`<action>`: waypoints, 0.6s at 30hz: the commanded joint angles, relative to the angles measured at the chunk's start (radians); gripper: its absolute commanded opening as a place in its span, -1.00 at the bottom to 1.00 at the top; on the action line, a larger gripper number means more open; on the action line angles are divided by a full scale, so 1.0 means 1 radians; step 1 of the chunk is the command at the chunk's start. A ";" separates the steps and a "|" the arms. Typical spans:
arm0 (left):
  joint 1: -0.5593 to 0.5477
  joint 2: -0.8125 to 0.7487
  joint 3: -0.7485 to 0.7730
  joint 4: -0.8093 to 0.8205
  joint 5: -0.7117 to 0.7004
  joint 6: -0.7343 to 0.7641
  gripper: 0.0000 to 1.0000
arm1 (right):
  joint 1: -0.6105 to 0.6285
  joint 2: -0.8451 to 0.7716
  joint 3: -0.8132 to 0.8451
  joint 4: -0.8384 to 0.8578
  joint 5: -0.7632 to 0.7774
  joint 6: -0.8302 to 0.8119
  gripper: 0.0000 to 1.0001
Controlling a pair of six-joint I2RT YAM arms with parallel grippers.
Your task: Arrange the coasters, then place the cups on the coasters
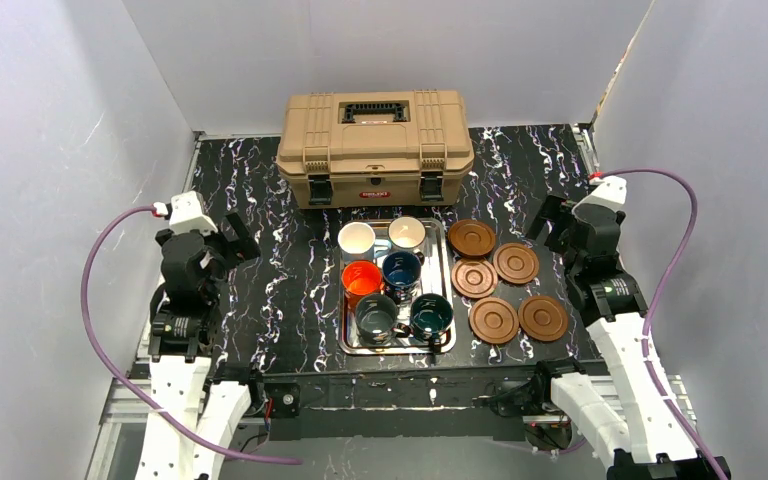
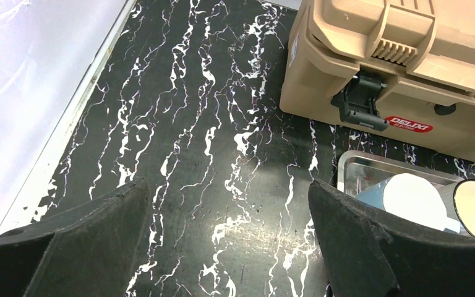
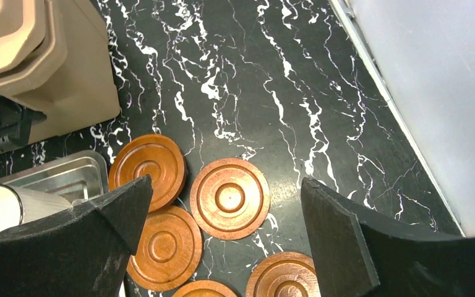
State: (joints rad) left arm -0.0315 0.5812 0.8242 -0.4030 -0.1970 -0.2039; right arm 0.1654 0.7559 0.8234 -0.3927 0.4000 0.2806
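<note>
We see one arm at each side of the table (image 1: 280,290). The left pincer (image 2: 226,185) is spread wide with nothing between its fingers, hanging over bare tabletop. The right pincer (image 3: 226,182) is likewise released and empty, above the coasters (image 1: 493,320). The six coasters lie flat, two of them stacked, in a close cluster just right of the tray (image 1: 397,350). All six cups (image 1: 401,268) stand upright in the tray, in three rows of two. A tan toolbox (image 1: 375,145) sits closed just behind the tray.
</note>
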 commanded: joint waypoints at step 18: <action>0.006 0.351 0.321 0.050 0.255 -0.048 0.97 | 0.006 0.171 -0.019 -0.085 -0.450 0.042 0.93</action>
State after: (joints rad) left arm -0.0307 0.8406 1.0264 -0.4297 -0.1040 -0.2512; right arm 0.1661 0.9001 0.8330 -0.4778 0.0956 0.2638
